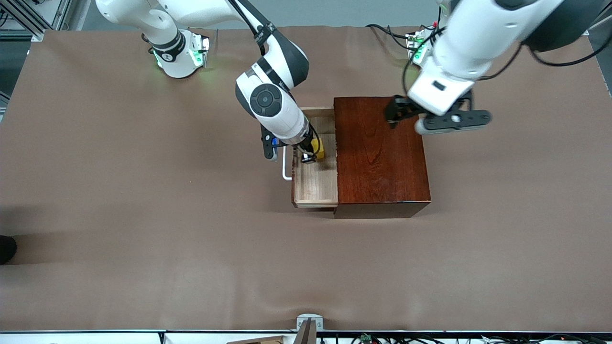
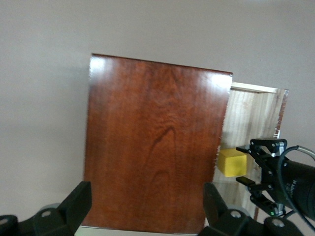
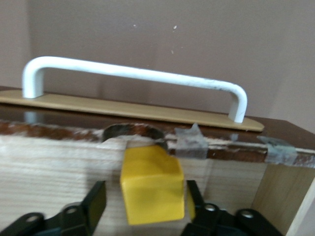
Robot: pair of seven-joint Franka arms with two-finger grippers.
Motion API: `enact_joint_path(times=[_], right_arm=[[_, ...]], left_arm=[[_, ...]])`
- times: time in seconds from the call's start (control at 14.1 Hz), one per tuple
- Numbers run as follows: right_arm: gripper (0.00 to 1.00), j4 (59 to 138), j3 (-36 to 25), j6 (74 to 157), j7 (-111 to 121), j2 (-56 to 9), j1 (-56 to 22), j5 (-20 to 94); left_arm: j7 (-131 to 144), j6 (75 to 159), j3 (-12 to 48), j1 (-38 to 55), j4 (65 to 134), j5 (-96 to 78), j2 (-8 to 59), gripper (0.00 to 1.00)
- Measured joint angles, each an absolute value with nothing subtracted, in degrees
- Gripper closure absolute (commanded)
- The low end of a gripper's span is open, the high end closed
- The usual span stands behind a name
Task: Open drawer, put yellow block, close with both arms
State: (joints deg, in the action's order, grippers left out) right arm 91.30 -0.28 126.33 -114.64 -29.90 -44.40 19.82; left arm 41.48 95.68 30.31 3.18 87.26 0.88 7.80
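Yellow block [image 3: 151,184] sits between the right claw's [image 3: 142,204] spread fingers—inside the drawer [image 1: 315,184]; left claw [image 1: 399,112] open over the box [image 1: 380,153].

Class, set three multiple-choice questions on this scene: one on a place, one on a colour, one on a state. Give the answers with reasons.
1. Where is the yellow block?
A. on the box
B. in the drawer
C. on the table

2. What colour is the handle?
A. white
B. black
C. yellow

3. How is the drawer?
A. shut
B. pulled out
C. taken off

Answers: 1 B, the block sits between the right gripper's spread fingers above the tray floor. 2 A, the bar is white. 3 B, the tray juts from the box.
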Motion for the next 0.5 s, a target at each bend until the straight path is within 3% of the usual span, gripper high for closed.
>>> enact_joint_path(times=[0.21,0.5], right_arm=[[0.0,87.92,-0.71,124.27,-114.82,-29.76,-44.06,19.77],[0.0,80.73,-1.09,113.26,-114.84,-28.84,-39.59,13.78]], left_arm=[[51.0,96.23,30.5,9.49,85.31,2.07,10.74,0.0],[60.16,98.36,30.46,15.02,82.93,2.48,14.1,0.0]])
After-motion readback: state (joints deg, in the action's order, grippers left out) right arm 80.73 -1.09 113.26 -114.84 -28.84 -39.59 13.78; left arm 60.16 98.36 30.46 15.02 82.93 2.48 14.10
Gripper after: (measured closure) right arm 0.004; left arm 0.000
